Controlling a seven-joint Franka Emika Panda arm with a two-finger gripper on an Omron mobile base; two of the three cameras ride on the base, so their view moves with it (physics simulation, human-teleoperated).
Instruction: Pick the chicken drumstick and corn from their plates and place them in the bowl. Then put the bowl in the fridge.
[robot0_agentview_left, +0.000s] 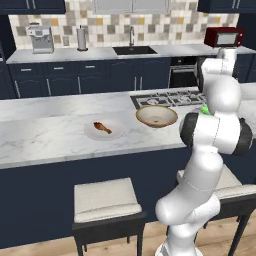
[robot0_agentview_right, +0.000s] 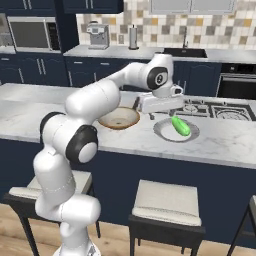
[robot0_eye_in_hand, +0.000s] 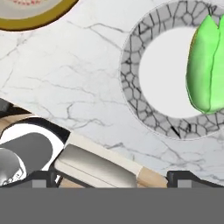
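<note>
On the marble surface (robot0_agentview_right: 225, 142), at the middle right of the right base frame, the corn (robot0_agentview_right: 180, 125) lies on its plate (robot0_agentview_right: 165, 131). Just above it the gripper (robot0_agentview_right: 161, 115) hangs with its fingers released, holding nothing. Left of centre in the left base frame the chicken drumstick (robot0_agentview_left: 102, 127) rests on the other plate (robot0_agentview_left: 92, 132), beside the bowl (robot0_agentview_left: 156, 115).

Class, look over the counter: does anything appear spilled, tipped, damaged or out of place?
Nothing stands out. The chicken drumstick lies on its plate, the corn lies on its own plate, and the bowl sits upright and empty between them. No spill shows on the marble counter.
</note>
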